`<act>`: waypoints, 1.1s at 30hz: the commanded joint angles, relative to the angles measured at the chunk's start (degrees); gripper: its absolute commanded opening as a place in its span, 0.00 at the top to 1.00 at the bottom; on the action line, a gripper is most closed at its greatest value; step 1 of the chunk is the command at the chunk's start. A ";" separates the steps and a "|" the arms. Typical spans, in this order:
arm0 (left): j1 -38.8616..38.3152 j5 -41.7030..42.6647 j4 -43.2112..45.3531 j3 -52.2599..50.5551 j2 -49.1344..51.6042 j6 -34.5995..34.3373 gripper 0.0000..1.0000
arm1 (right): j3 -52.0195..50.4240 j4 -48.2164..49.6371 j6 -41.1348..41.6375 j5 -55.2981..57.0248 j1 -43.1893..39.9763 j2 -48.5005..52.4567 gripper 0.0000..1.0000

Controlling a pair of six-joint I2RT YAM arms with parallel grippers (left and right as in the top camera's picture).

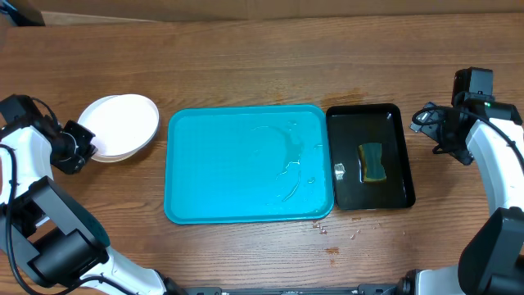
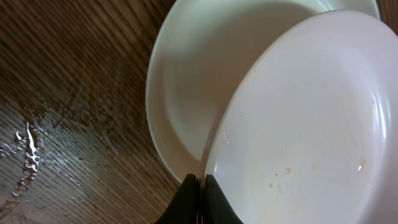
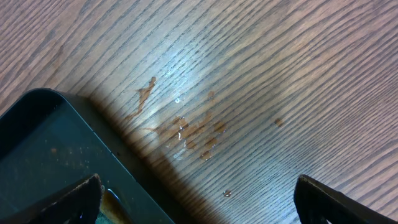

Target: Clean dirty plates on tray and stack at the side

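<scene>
Left gripper (image 2: 200,202) pinches the rim of a plate just above another plate near the table's (image 1: 246,65) left edge beside the wet blue tray (image 1: 250,164). Right gripper (image 3: 200,196) gapes wide, holding nothing.

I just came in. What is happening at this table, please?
The left gripper is shut at the rim of the top plate, apparently pinching it. That plate is held just above another white plate beside the turquoise tray. The tray holds no plates and is only wet. The right gripper hangs open over the table near the black tray, where a sponge lies. The stacking looks nearly finished.
</scene>
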 commanded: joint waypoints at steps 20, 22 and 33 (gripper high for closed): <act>-0.11 -8.15 3.39 0.59 -2.14 1.27 0.88 | 1.20 0.28 0.46 0.59 -0.11 -0.90 0.00; -0.11 -8.15 3.93 0.59 -2.14 1.25 0.74 | 1.20 0.28 0.46 0.61 -0.11 -0.90 0.00; -0.55 9.14 4.63 0.59 -2.14 12.15 0.00 | 1.20 0.28 0.46 0.59 -0.11 -0.92 0.00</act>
